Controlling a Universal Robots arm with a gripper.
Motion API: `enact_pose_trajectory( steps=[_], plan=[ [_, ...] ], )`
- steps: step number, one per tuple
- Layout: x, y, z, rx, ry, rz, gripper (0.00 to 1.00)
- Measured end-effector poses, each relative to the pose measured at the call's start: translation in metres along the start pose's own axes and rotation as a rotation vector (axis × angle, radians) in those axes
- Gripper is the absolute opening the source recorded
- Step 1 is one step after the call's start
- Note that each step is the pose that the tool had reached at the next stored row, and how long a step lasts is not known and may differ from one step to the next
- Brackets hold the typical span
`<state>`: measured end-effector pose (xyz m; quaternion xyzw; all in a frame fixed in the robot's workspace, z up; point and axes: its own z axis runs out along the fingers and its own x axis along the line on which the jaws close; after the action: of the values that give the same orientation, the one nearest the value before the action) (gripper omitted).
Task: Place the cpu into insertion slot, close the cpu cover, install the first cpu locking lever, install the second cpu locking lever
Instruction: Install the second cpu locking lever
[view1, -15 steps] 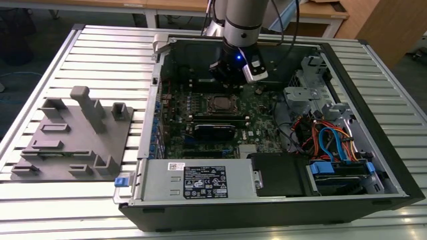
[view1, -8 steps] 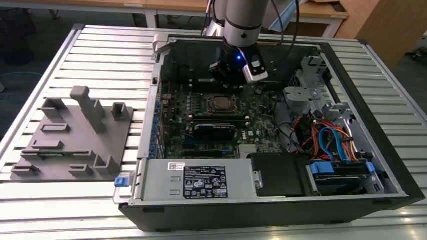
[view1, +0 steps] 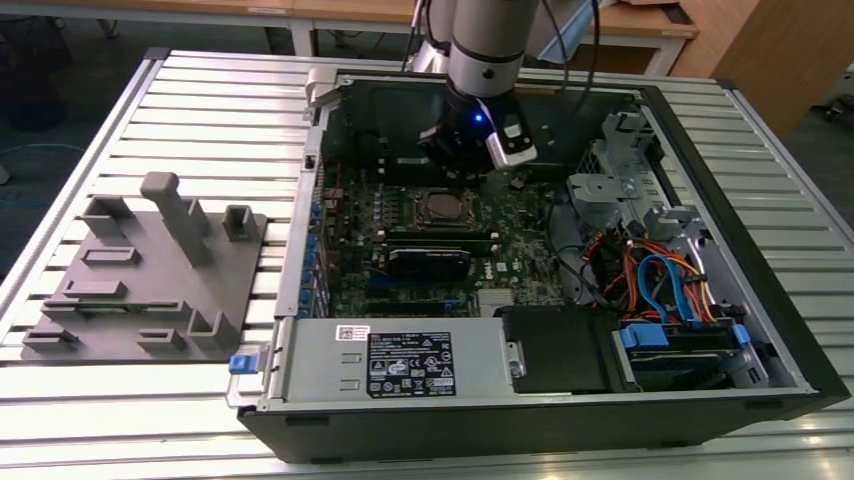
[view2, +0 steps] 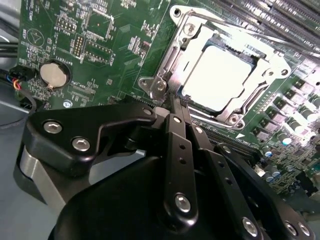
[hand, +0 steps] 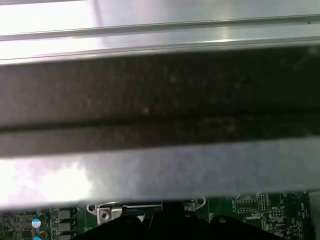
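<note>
Seen in the exterior view, from its left to its right, with the open computer case (view1: 747, 330) as landmark. Off the case's side toward the exterior view's left, on the slatted metal table (view1: 200, 90): a grey fixture block (view1: 154, 280) with upright posts, apart from the case wall. Along the case's near edge: a silver power supply (view1: 394, 360) bearing a label. Inside the case, on the green motherboard (view1: 400, 215): the insertion slot (view1: 445, 208), silver-rimmed, near the board's middle, with a black card (view1: 430, 262) just nearer the camera than it. Above the slot, toward the case's far wall: the arm (view1: 483, 45) reaching down, with the tool (view1: 461, 150) low over the board. Toward the case's right-hand part in that view: grey drive brackets (view1: 621, 185) and a bundle of orange and blue cables (view1: 661, 280).

In the second wrist view: the cpu (view2: 222, 77) seated flat inside the slot, with the cpu cover (view2: 175, 55) lying down around it and the chip's pale top showing through the window. Tool fingers (view2: 176, 125) drawn tight together, tips right at the cover's near edge beside a small metal tab (view2: 159, 86); whether anything is pinched between them, cannot tell. A round coin battery (view2: 53, 73) on the board, well off from the slot.

In the first wrist view: a dark band of the case wall (hand: 160, 100) across the frame, with a strip of green board beneath.
</note>
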<state>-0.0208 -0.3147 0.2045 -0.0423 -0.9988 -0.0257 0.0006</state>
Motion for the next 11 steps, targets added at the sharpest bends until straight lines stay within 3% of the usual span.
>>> enact_pose_trajectory(
  steps=[7, 11],
  plan=[
    [-0.0005, -0.0065, -0.0006, 0.0007, -0.0001, 0.0, 0.1],
    [-0.0005, -0.0064, -0.0062, 0.0007, -0.0001, 0.0, 0.1]
  ],
)
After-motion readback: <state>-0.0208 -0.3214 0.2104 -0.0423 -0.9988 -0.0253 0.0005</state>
